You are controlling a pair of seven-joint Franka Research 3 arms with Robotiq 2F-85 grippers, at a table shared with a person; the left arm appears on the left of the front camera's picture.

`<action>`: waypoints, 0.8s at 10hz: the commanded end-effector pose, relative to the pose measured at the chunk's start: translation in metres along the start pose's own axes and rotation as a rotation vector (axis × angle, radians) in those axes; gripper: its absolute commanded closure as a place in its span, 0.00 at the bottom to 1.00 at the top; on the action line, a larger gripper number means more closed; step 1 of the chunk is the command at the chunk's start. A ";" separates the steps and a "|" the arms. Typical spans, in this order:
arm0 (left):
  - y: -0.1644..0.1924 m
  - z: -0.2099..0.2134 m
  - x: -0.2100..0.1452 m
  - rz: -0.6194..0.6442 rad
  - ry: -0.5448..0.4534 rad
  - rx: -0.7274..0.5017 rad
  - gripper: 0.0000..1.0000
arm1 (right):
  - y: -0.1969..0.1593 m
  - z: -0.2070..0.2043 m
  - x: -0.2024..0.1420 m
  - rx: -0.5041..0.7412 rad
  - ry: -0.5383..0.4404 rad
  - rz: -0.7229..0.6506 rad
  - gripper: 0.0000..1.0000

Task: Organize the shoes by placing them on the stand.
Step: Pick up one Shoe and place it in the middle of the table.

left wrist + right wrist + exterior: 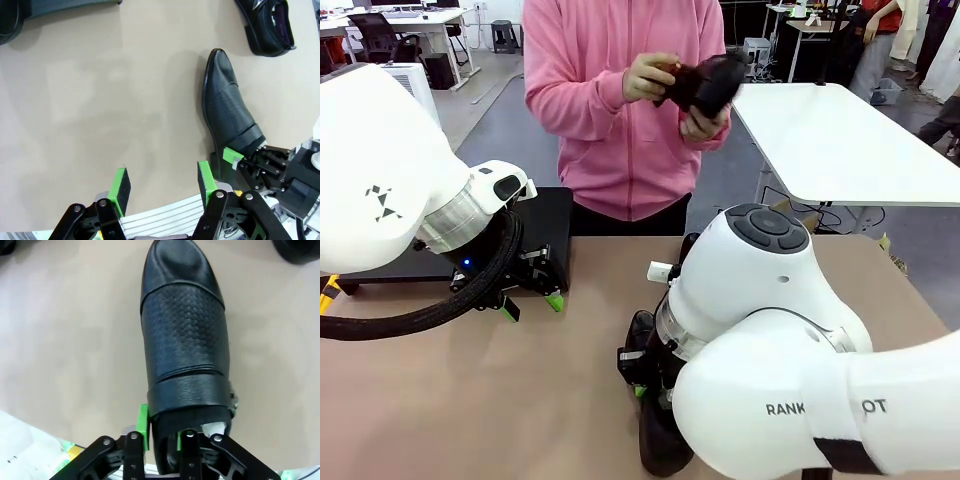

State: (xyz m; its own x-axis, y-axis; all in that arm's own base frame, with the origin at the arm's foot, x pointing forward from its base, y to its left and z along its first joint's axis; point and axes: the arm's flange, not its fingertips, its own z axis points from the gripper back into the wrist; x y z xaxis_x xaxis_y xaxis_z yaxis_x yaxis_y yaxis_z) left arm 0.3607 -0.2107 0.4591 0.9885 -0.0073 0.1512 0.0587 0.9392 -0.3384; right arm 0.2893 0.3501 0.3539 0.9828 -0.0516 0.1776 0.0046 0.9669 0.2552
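A glossy black shoe [182,330] lies on the tan tabletop, and my right gripper [161,435] is shut on the side wall at its heel. The left wrist view shows this shoe [227,115] with a green pad of the right gripper [232,155] at its heel. My left gripper [162,180] hangs open over bare tabletop beside it, holding nothing. In the front view the left gripper [530,300] sits just in front of the black stand [550,225]. A second shoe [270,27] lies farther off. A third shoe [10,22] rests on the stand [65,7].
Across the table a person in a pink sweatshirt holds another black shoe [710,85] in both hands at chest height. A white table [840,140] stands behind on the right.
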 end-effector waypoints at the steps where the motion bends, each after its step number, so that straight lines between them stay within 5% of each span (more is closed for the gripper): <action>1: 0.001 0.001 0.001 -0.001 0.005 -0.001 0.29 | 0.006 0.004 0.009 0.045 -0.002 -0.054 0.45; 4: 0.001 0.001 0.001 -0.001 0.005 -0.001 0.29 | -0.002 0.039 0.011 0.103 0.047 -0.047 0.03; 6: 0.001 0.001 0.001 -0.001 0.005 -0.001 0.29 | -0.009 0.068 0.003 0.156 0.143 -0.010 0.00; 7: 0.001 0.001 0.001 -0.001 0.005 -0.001 0.29 | 0.008 0.033 0.012 0.093 0.035 -0.061 0.00; 8: 0.001 0.001 0.001 -0.001 0.005 -0.001 0.29 | 0.008 0.033 0.012 0.093 0.035 -0.061 0.00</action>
State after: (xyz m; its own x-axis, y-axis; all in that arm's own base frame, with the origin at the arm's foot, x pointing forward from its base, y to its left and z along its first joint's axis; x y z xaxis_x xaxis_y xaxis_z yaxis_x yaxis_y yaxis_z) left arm 0.3607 -0.2106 0.4590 0.9885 -0.0073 0.1511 0.0586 0.9392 -0.3384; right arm 0.2881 0.3442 0.4022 0.9929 -0.0679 0.0974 0.0272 0.9285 0.3703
